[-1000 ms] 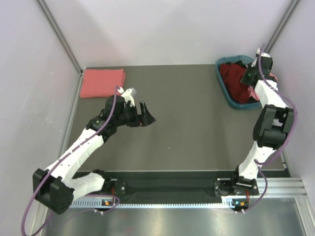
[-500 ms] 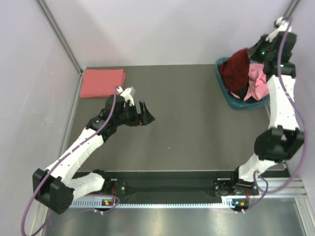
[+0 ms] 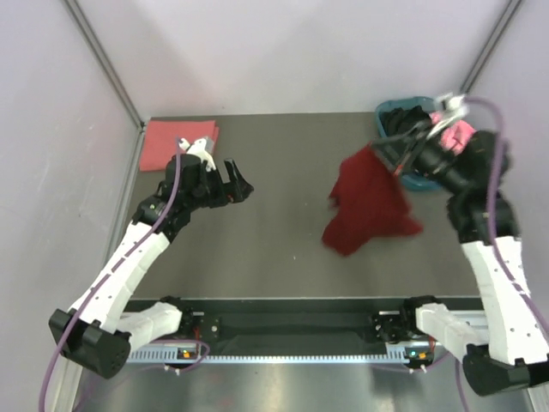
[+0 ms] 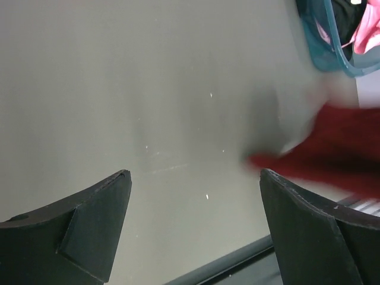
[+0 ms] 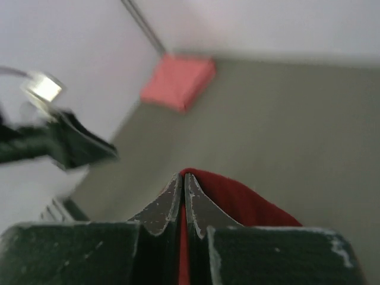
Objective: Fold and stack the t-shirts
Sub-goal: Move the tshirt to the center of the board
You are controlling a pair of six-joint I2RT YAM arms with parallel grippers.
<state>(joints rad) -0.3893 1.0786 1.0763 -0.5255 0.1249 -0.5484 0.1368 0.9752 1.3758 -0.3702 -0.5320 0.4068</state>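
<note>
Hanging from the right pincer (image 3: 390, 148), one dark maroon red short-sleeved cloth t-shirt (image 3: 369, 202): pinched at an upper corner, its loose folds spread over the right half of the dark grey surface (image 3: 283, 240). Whether the lower edge touches the surface cannot be told. In the right wrist view the two fingers meet tight on the red cloth (image 5: 237, 202), jaws fully closed on it. The left wrist view shows the same shirt as a blurred red shape at its right edge.

One salmon-pink cloth t-shirt (image 3: 176, 144), folded into a flat rectangle, lies at the far left corner of the surface, well apart from the maroon one.

One teal-blue plastic basket (image 3: 412, 107) stands at the far right corner, just behind the right pincer. Inside it are one bright pink cloth t-shirt (image 3: 459, 133) and one black cloth t-shirt (image 3: 399, 116), both crumpled.

The left pincer (image 3: 236, 180) stands near the folded salmon-pink shirt and above the surface, jaws spread wide with nothing between them.
</note>
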